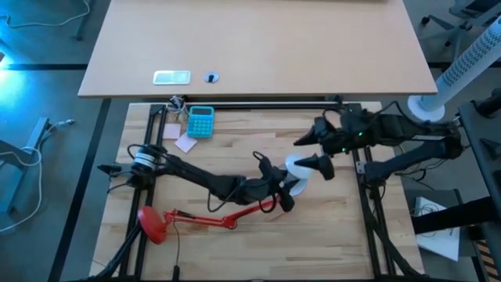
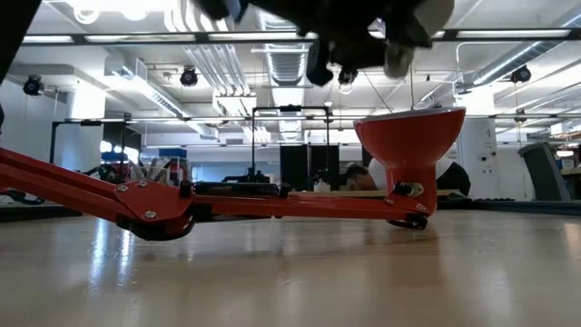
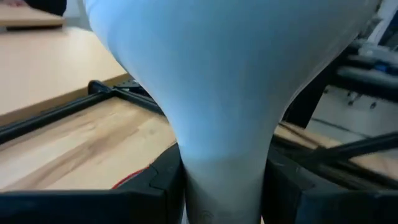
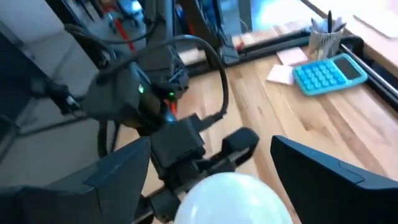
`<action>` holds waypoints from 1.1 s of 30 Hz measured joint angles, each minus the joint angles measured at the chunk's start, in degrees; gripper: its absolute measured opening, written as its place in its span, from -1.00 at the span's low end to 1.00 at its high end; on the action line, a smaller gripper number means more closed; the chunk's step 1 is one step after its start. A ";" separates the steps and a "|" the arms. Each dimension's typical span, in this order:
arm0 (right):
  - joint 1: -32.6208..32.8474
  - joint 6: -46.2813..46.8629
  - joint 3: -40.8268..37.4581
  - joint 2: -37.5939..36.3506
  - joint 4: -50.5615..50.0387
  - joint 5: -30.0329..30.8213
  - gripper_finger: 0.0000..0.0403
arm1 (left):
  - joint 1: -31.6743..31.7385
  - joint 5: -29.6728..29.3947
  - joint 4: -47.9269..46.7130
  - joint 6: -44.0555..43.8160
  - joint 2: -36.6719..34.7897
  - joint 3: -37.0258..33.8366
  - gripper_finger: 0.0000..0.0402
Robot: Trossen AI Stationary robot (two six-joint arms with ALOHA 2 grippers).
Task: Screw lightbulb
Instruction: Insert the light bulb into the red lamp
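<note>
The lightbulb [image 1: 297, 167] is pinched at its narrow neck between the two fingers of the left gripper [image 1: 288, 188], its white dome reaching out past the fingertips toward the right arm. In the left wrist view the bulb [image 3: 224, 81] fills most of the picture, and the dark fingers [image 3: 155, 186] press against the neck on both sides. The right gripper [image 1: 313, 150] sits just beyond the dome with its fingers spread wide, one on each side of the bulb; in the right wrist view the dome [image 4: 233, 198] shows between those fingers, though whether they touch it is hard to judge. Under the left gripper lies the red desk lamp [image 1: 200, 216], its arm flat on the wooden table [image 1: 258, 133]; in the low view its cone shade [image 2: 410, 141] opens upward, with the dark grippers just above it. Well apart from both grippers, toward the table's far edge, lie a blue calculator [image 1: 200, 122] and a pink note [image 1: 185, 142] beside it.
</note>
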 joint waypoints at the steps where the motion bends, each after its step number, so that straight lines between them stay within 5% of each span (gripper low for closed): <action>1: 0.93 -1.06 -0.20 0.37 -0.20 1.02 0.62 | -0.02 0.02 2.28 1.37 0.52 -0.93 -0.31; 8: 2.30 -4.20 -1.49 -0.13 1.62 4.13 0.63 | 0.00 1.27 19.11 4.24 3.57 -6.14 -0.31; 19: 3.50 -1.51 -22.09 -5.94 18.77 6.19 0.61 | 0.65 1.19 20.25 10.11 7.15 -5.80 -0.31; 26: 3.67 -2.50 -27.70 -8.17 24.62 8.61 0.52 | 0.89 0.75 20.76 9.76 6.98 -6.86 -0.31; 33: 3.67 -4.36 -30.47 -7.52 24.71 8.66 0.20 | 2.49 0.64 20.80 9.98 6.98 -6.93 -0.31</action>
